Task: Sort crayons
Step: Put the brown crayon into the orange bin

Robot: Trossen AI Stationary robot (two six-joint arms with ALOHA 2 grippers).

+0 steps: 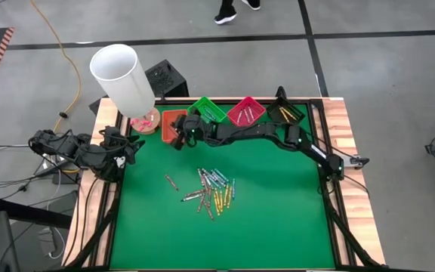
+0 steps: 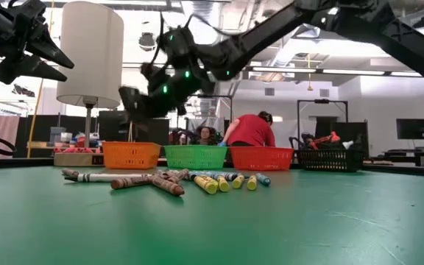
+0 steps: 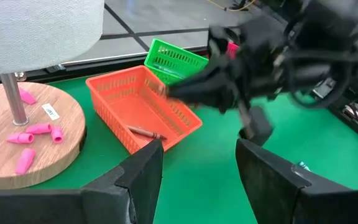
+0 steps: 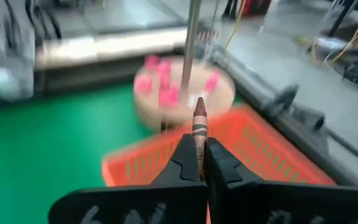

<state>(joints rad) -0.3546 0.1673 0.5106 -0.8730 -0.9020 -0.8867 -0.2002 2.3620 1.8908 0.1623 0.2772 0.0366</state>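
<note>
Carrying a brown crayon (image 4: 199,127) pinched upright between its fingers, the right gripper (image 1: 178,134) hangs over the orange tray (image 1: 169,121) at the table's far left. One crayon (image 3: 145,132) already lies inside that tray. The remaining crayons (image 1: 211,189) sit in a loose heap on the green mat (image 1: 278,219), well apart from the trays. The left gripper (image 3: 197,163) waits near the left edge, fingers spread and holding nothing. To finish this step well, the tip should be centred over the tray floor, apparently not yet so in the blurred wrist view, then lowered before release so the crayon cannot bounce over the low wall towards the lamp base (image 3: 17,134).
</note>
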